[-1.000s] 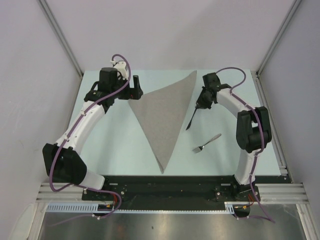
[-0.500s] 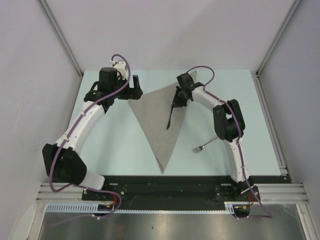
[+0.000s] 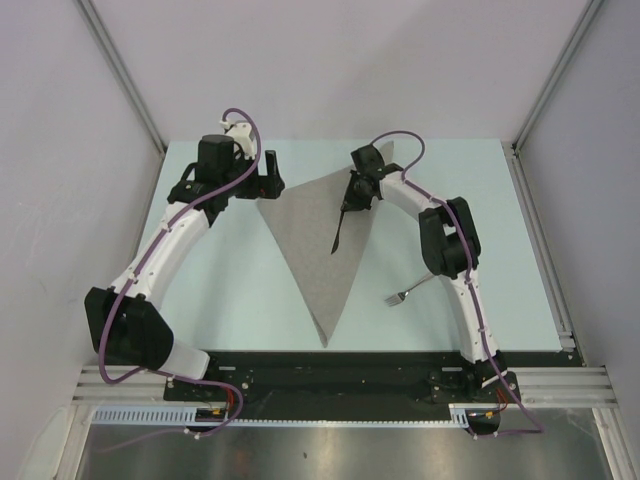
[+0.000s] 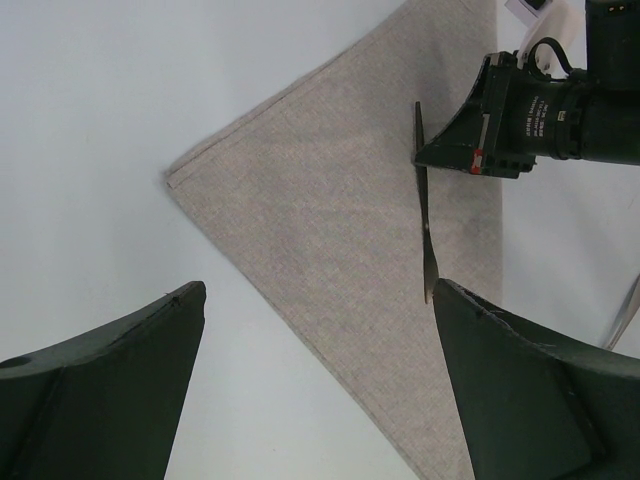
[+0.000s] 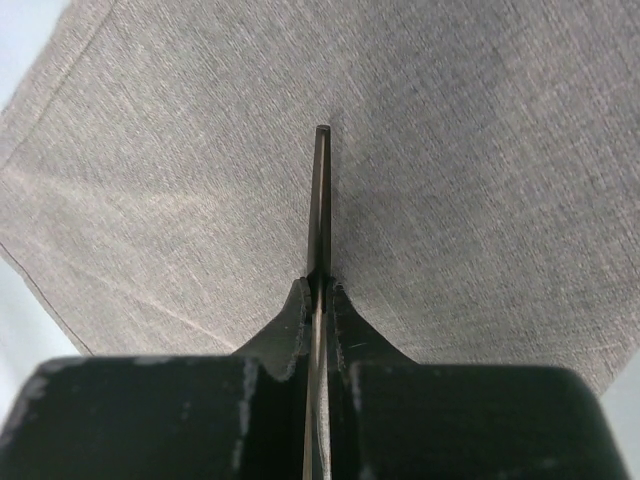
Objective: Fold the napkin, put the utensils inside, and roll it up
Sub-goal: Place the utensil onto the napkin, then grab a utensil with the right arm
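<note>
The napkin [image 3: 318, 240] lies folded into a triangle on the counter [image 3: 235, 290], its long point toward the arm bases. Over its right half is the thin dark utensil [image 3: 339, 232], pinched at its far end by the right hand [image 3: 351, 206], which is clamped tight on it; whether its tip touches the cloth I cannot tell. The fork [image 3: 405, 294] lies on bare counter, right of the napkin. The left hand [image 3: 270, 182] hovers by the far left corner, spread wide, holding nothing
</note>
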You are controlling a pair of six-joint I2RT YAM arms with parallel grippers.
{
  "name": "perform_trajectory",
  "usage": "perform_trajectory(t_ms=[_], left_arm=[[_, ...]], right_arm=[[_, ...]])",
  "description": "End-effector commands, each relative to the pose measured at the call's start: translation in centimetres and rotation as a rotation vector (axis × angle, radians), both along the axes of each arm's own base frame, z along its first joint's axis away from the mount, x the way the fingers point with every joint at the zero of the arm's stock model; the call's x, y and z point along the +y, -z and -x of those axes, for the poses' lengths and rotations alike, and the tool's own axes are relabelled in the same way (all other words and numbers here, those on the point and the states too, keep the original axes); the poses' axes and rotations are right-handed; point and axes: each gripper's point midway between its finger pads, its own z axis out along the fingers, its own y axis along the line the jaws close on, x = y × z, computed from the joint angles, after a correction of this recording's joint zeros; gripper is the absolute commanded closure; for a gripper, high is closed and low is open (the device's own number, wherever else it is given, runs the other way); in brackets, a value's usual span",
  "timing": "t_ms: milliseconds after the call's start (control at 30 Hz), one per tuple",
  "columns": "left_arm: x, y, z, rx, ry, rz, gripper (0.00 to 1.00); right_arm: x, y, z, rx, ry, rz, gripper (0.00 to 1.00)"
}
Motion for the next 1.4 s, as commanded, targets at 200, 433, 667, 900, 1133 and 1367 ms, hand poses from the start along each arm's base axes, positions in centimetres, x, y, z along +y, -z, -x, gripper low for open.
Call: perform_trajectory(t_ms=[200,433,667,900,1133,1367], left_arm=[[0.4,-2.5,0.0,-0.07,-0.002,-0.002,0.0],[0.4,-2.3,-0.1,-0.064,-0.001,0.0,0.0],[0.4,-2.4,0.0,-0.067,-0.001,0.001,0.0],[0.7,-2.3,-0.1,-0.064,-0.018,-0.006,0.0],[0.8,-2.9,0.1,-0.08,-0.022,-0.006,0.0],[0.3,-3.4,0.3,-0.087,0.001,0.019,0.0]], right_arm=[[-0.5,-1.1,-2.1,-0.06,0.018,0.013,1.0],[-1.3,-1.0,-2.1,-0.056,0.042,0.04,1.0],[-1.4,-0.5,-2.0,-0.044,0.047,0.048,1.0],[-0.6,-5.2,-2.0,-0.132,-0.01,0.07,0.5],[-4.3,-10.7,2.8,-0.155,0.033,0.137,0.45],[-12.1,-8.3,15.1,0.03,0.18,0.128,0.46]])
